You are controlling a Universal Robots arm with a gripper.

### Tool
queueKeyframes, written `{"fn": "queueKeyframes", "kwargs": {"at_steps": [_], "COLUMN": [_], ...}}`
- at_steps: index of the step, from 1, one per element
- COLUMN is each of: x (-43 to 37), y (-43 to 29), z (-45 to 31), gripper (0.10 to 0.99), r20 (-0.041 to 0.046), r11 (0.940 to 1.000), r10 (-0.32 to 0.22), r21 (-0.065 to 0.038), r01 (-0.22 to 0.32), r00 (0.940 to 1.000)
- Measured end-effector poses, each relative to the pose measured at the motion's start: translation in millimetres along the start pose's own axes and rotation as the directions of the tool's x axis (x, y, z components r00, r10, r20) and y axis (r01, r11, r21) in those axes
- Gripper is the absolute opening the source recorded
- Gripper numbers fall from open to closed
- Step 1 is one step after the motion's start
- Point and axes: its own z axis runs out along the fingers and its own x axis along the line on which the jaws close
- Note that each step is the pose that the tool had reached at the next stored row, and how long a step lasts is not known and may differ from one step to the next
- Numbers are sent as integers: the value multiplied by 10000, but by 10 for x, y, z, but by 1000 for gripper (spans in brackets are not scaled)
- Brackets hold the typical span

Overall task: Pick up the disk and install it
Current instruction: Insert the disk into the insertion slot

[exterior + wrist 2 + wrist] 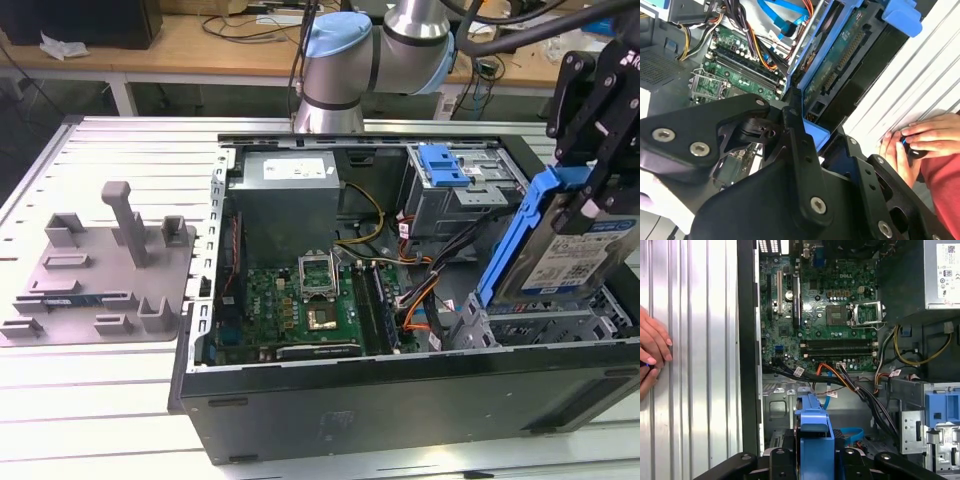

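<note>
Over open computer case (400, 405), fingers (598, 185) clamp disk (578, 262) beside cables (440, 268).

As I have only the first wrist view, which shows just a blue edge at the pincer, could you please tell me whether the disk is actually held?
Observer: Yes; in the exterior view the pincer is shut on the disk, a silver labelled body in a blue carrier.
Operator: Thank you. Is it held level?
Observer: No, it is steeply tilted, its lower end by the metal drive cage at the exterior view's right of the computer case.
Operator: Is anything lying on the table outside the case?
Observer: A grey moulded tray lies at the exterior view's left, apart from the case.
</note>
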Motion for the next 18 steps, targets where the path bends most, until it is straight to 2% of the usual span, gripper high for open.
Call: {"fn": "queueKeyframes", "kwargs": {"at_steps": [3,5,6,8,9,10,15,18], "x": [-6,-12,-13,-13,-13,-14,-15,-16], "y": [-27,-50,-61,-81,-85,-85,-87,-143], "z": [-25,-37,-40,-40,-40,-39,-40,-41], "gripper": [365,365,365,365,365,365,365,365], "r20": [-1,0,-3,-4,-4,-19,-49,-59], "r11": [10000,10000,9998,9987,9981,9979,9978,9978], "r10": [1,2,6,14,17,19,18,14], "r21": [-29,-91,-190,-515,-608,-644,-668,-668], "r01": [-1,-2,-6,-14,-17,-20,-21,-18], "r00": [10000,10000,10000,10000,10000,10000,10000,10000]}}
